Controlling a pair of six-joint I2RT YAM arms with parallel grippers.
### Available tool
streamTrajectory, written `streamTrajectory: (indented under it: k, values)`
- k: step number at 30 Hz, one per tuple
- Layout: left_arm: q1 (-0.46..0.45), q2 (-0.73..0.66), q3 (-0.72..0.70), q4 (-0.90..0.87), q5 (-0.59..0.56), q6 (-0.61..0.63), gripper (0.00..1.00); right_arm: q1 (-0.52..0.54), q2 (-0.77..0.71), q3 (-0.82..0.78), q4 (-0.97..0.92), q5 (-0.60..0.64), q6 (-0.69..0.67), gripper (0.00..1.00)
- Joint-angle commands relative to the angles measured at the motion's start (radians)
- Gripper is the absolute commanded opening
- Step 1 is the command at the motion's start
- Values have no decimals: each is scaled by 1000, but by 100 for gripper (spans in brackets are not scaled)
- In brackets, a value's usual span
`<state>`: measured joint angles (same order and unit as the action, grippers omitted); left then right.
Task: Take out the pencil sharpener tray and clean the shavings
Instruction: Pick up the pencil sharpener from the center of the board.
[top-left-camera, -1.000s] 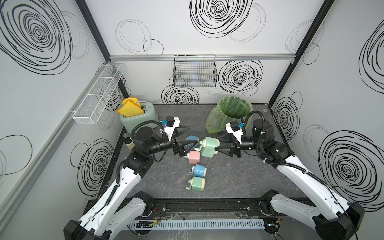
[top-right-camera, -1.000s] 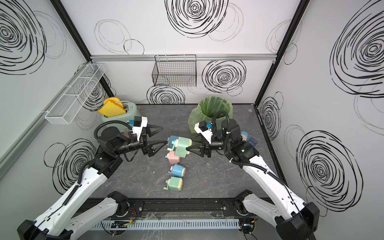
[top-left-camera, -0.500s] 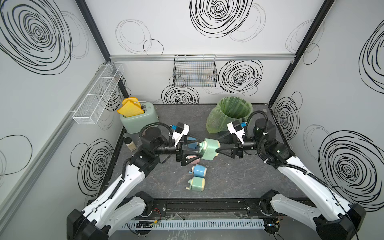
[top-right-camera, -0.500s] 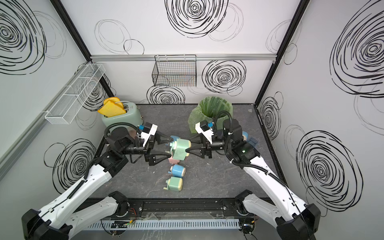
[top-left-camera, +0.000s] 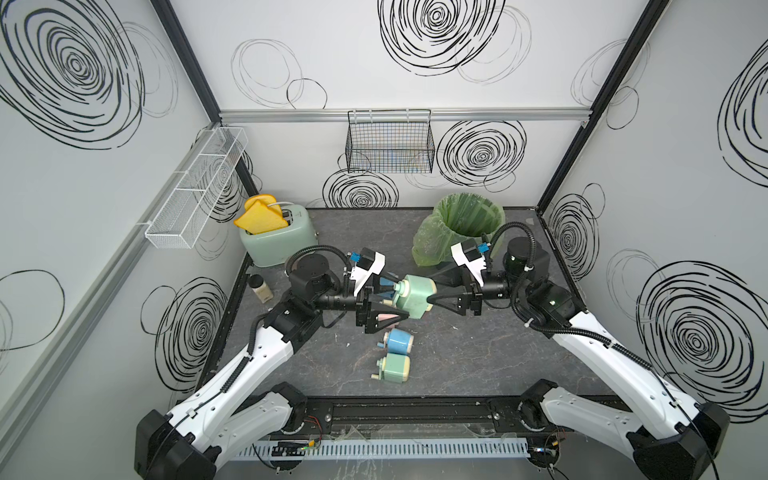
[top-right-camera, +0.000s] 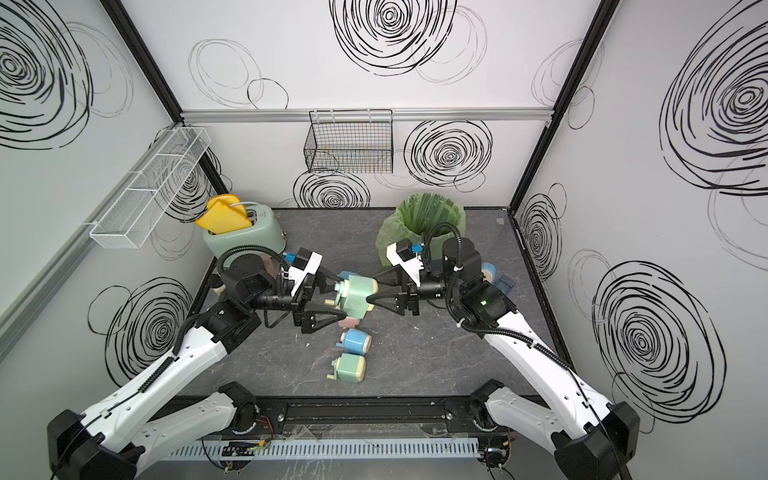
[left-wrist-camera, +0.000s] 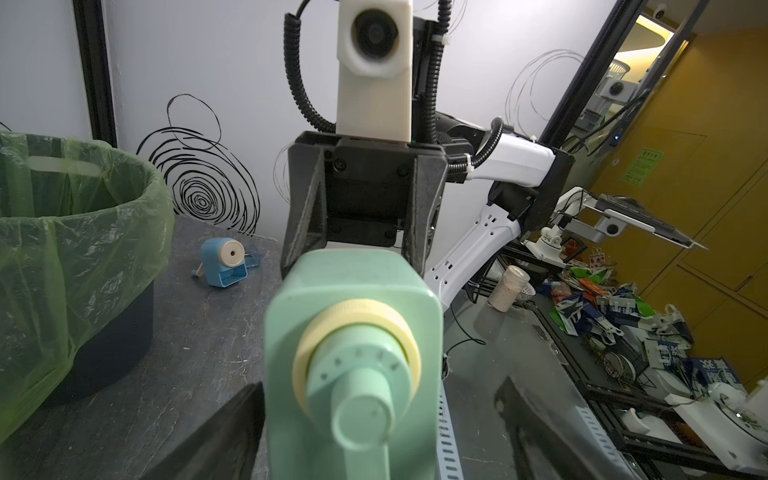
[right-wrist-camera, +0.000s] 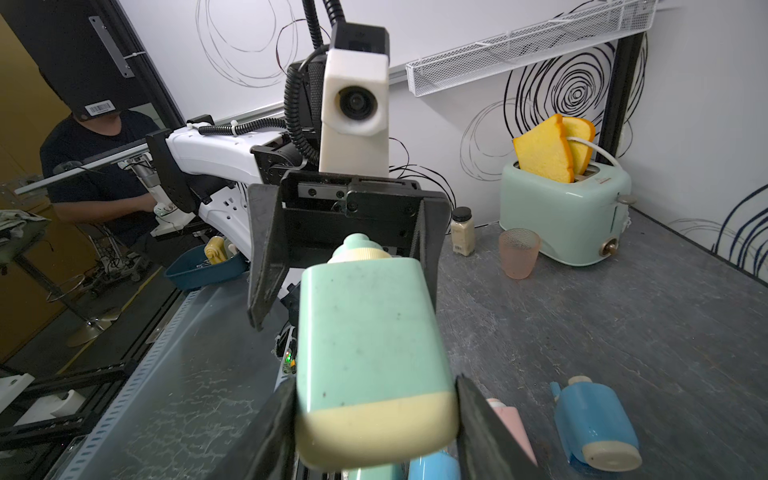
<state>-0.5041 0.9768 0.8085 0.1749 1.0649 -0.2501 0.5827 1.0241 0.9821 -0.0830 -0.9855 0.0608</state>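
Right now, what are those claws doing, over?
Right claw shut on green sharpener, held aloft. Left claw open, straddling its crank end. Pink sharpener lies below.

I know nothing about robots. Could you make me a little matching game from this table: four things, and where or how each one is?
Things
1. mint sharpener between the two arms
2. blue sharpener near the front
3. toaster
4. bin

States
A. lined with a green bag
B. lying on its side on the table
C. held off the table by the right end effector
D. holds yellow toast slices

Pairs: 1-C, 2-B, 3-D, 4-A
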Motion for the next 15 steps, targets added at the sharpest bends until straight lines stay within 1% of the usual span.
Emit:
streamTrajectory:
  k: [1, 4, 8, 13, 14, 15]
  values:
    - [-5, 10, 14, 14, -7, 28, 91, 17, -2, 38, 67, 15, 17, 30]
    - [-5, 20, 18, 8, -8, 31, 83, 30, -5, 41, 77, 25, 29, 30]
    - [2, 22, 20, 11, -15, 33, 66, 38, -14, 44, 93, 26, 48, 31]
    - [13, 24, 14, 45, -7, 10, 50, 39, -15, 33, 128, 0, 79, 34]
    - [18, 22, 10, 63, 1, -2, 45, 39, -18, 30, 138, -4, 84, 38]
    - [26, 20, 3, 92, 4, -20, 43, 39, -20, 23, 147, -2, 91, 47]
